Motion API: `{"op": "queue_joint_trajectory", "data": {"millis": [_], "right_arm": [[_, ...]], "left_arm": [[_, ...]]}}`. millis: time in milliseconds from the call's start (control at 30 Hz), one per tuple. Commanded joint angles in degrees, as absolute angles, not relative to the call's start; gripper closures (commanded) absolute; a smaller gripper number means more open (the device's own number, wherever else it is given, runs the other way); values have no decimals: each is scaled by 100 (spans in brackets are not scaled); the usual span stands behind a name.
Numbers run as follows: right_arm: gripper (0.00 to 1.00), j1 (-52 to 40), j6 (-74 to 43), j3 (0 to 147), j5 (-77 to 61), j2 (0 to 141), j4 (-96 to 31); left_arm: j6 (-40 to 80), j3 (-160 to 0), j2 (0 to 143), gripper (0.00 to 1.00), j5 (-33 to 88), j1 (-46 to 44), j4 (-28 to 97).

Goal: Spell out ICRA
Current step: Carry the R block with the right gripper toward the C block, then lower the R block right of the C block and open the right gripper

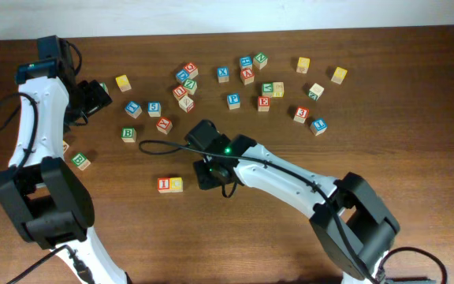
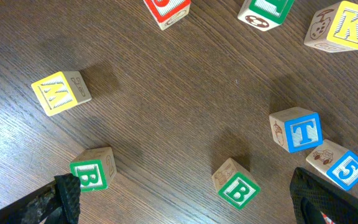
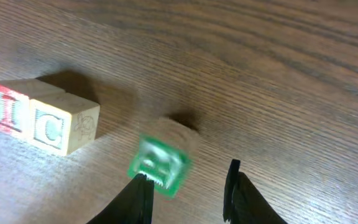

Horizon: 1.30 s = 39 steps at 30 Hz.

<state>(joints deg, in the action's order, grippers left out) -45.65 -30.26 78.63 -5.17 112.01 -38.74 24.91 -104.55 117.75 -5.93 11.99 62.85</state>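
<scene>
A red I block point(image 1: 164, 184) and a C block point(image 1: 176, 184) sit touching side by side on the table; they also show in the right wrist view, I point(image 3: 8, 107) and C point(image 3: 61, 126). A green-faced block point(image 3: 160, 163), blurred, its letter unreadable, lies just beyond the left fingertip of my right gripper point(image 3: 188, 180), which is open with nothing between its fingers. In the overhead view that gripper point(image 1: 211, 170) is right of the C block. My left gripper point(image 2: 185, 199) is open above two green B blocks point(image 2: 92, 173) point(image 2: 236, 186) at the table's far left point(image 1: 93, 96).
Several loose letter blocks are scattered across the back of the table, among them a yellow block point(image 1: 123, 82), a blue T block point(image 2: 300, 129), a blue 5 block point(image 2: 347, 167) and a yellow K block point(image 2: 347, 25). A black cable point(image 1: 164, 147) runs along the right arm.
</scene>
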Motion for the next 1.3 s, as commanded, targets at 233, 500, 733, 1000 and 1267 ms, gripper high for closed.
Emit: {"op": "queue_joint_trajectory", "data": {"millis": [233,500,733,1000,1267], "right_arm": [[55,-4609,-3094,7830,-379,11378,-3697],[54,-4252,-3094,7832,-115,11378,-3183],[32,-3760,-3089,7832,-126,11378,-3277],[20,-3669,-3030,7830,-126,11378,-3627],[50,-3684,-3033,7830,-768,11378,-4491]], "left_arm": [[2477,-10506,11817,1,-576,1227,6287],[2477,-10506,11817,1,-576,1227,6287],[2477,-10506,11817,1,-578,1227,6287],[2477,-10506,11817,1,-578,1227,6287],[2477,-10506,11817,1,-578,1227,6287]]}}
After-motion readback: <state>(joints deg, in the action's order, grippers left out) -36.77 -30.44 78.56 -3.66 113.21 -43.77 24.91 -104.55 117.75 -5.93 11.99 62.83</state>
